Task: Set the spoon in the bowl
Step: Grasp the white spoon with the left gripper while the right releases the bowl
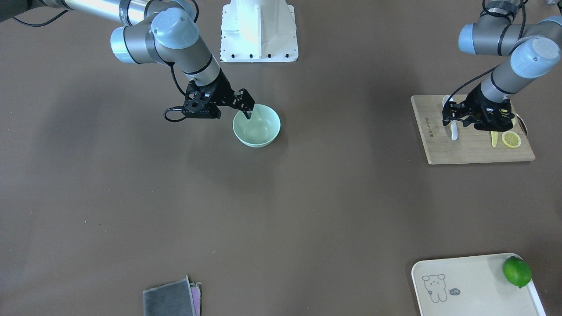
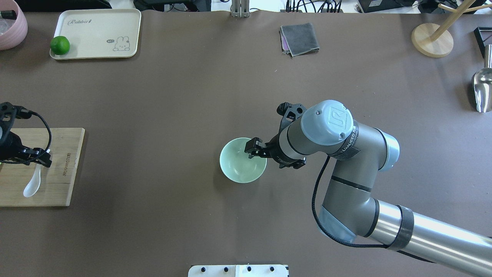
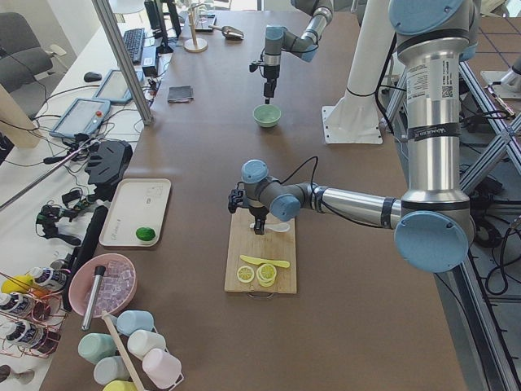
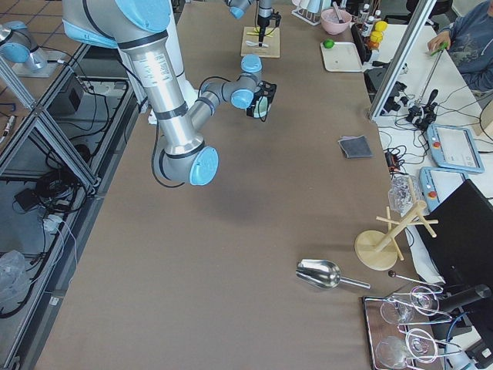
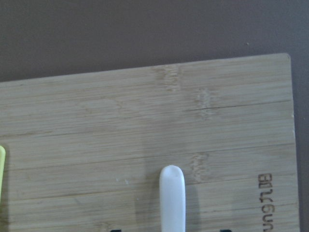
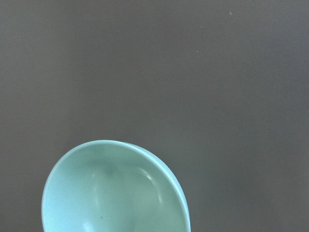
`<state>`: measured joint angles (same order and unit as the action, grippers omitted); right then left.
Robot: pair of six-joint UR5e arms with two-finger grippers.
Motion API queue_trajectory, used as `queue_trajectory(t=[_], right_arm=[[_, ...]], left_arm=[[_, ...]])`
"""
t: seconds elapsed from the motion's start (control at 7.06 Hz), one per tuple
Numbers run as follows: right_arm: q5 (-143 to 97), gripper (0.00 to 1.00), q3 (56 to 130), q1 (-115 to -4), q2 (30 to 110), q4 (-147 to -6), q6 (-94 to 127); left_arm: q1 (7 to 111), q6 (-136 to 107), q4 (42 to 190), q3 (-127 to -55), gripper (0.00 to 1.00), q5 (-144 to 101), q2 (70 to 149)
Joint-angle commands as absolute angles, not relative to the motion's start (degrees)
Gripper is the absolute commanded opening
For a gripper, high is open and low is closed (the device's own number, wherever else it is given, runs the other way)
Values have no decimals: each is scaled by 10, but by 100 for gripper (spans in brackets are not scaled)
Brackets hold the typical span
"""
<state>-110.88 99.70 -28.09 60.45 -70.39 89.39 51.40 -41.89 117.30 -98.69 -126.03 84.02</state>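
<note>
**Words on the tray, the board and the arm**

The cream tray [image 2: 96, 48], well away from the left gripper [image 1: 453, 124], bears the script word "Rabbit" in one corner. A tiny speech bubble sits beside its drawing, too small to read surely. The cutting board [image 5: 145, 106] under that gripper has a burnt-in brand line along its edge just beside the fingertips. It seems to begin "Joyoung". Behind the right gripper [image 2: 250, 149], the arm's blue joint cap [image 2: 326, 122] shows a "UR" logo, and the dark band below it carries white lettering that is only partly legible.
</note>
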Motion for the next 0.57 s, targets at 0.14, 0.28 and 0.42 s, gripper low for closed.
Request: queue_trajectory(t=[0.14, 0.28, 0.42], right_arm=[[-1112, 100, 999, -290, 607, -705, 894], [-1113, 100, 999, -294, 608, -705, 893], [-1116, 100, 1000, -297, 607, -706, 893]], left_arm=[[500, -454, 1200, -983, 13, -1259, 840], [500, -454, 1199, -983, 0, -1259, 840], [501, -451, 1199, -988, 0, -1259, 841]])
